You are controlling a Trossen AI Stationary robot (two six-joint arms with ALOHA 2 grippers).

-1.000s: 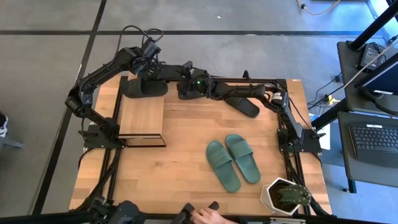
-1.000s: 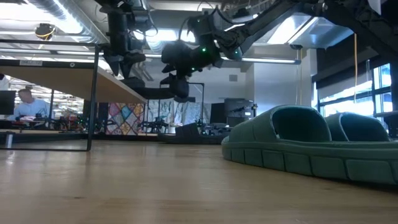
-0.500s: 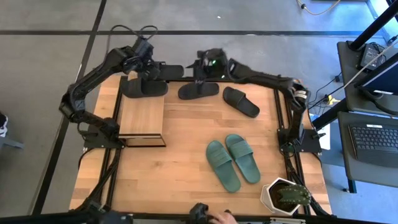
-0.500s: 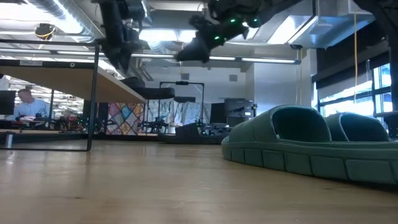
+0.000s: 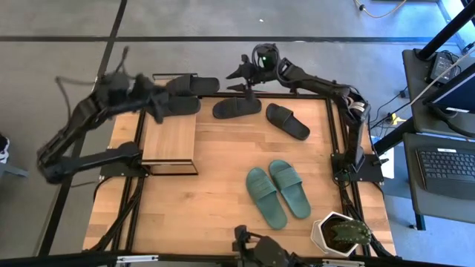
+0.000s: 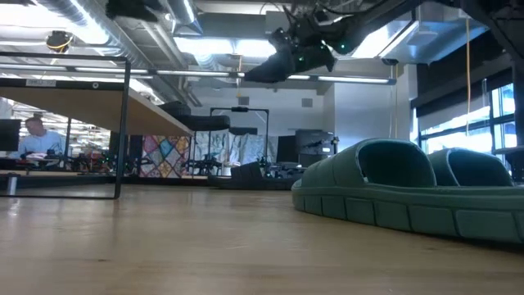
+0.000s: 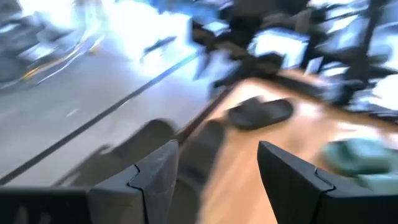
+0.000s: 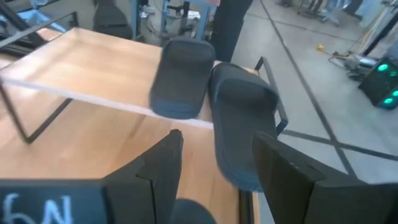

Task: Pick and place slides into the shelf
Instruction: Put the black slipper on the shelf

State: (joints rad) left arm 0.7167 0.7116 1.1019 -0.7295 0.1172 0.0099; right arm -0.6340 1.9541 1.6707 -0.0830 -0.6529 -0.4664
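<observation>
between picks: the right claw (image 5: pixel 239 76) hangs empty, fingers apart, just above a black rubber slide (image 5: pixel 237 107); the left claw (image 5: pixel 157 108), half open, holds nothing beside the small wooden-topped shelf (image 5: pixel 169 138). next comes descending onto that slide.

Six slides show in the high view: two teal-green slides lie side by side at lower centre-right, one (image 5: pixel 266 196) just left of the other (image 5: pixel 289 188). Four black slides sit along the top: one (image 5: pixel 237 107) at upper centre, one (image 5: pixel 288 121) just right of it, and two at upper left, one (image 5: pixel 194 84) overhanging the bench (image 5: pixel 223 185) edge and one (image 5: pixel 178 106) partly hidden under an arm. There is one shelf (image 5: pixel 169 137) at centre-left, and one potted cactus (image 5: pixel 341 233) at lower right. The two upper robot arms in view each have one tool: the left tool (image 5: pixel 159 111) at upper left, the right tool (image 5: pixel 239 76) at top centre.
</observation>
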